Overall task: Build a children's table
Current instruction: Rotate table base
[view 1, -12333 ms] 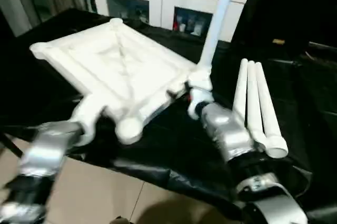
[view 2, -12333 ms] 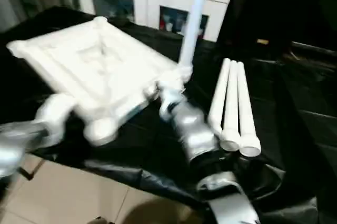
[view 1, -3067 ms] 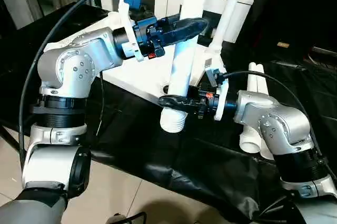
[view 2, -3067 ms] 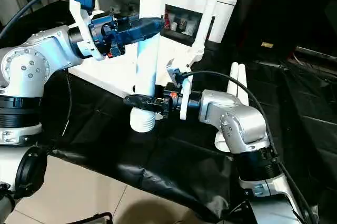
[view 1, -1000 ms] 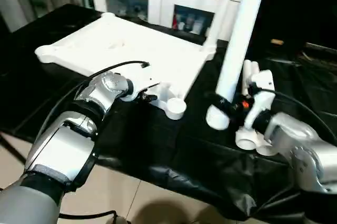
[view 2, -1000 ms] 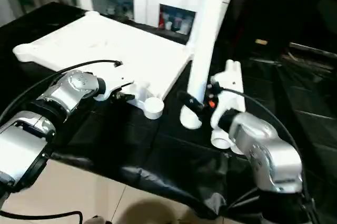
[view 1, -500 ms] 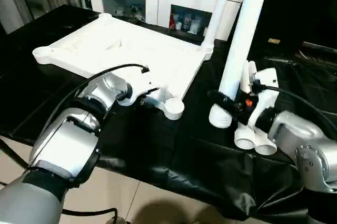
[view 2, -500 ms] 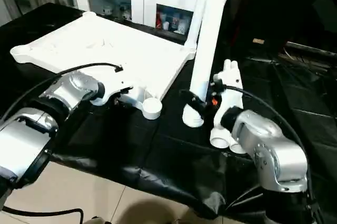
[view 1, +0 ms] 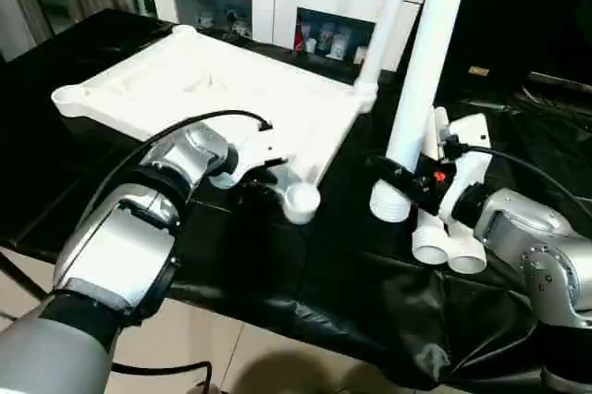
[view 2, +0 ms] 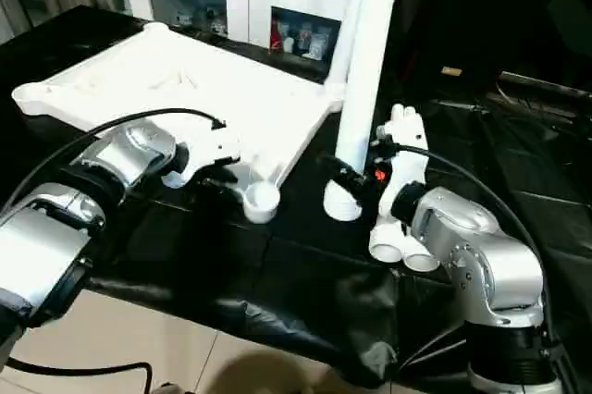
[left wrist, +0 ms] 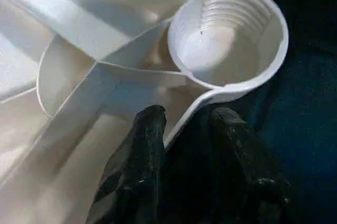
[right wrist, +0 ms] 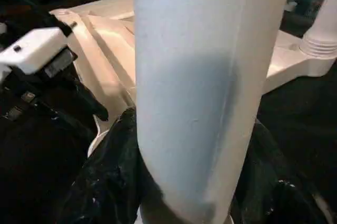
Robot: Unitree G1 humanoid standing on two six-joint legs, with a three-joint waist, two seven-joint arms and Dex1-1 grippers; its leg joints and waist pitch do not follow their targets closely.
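Left gripper (left wrist: 184, 129) pinched tabletop (view 1: 213, 89) rim by socket (left wrist: 229, 37); right gripper (view 1: 393, 181) clenched leg (view 1: 421, 70) upright. Best centred over socket before lowering.

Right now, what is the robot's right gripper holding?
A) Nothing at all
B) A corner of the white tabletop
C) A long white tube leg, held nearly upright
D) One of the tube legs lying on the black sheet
C: the right gripper is closed around the lower part of a white tube leg that rises nearly upright above the black sheet.
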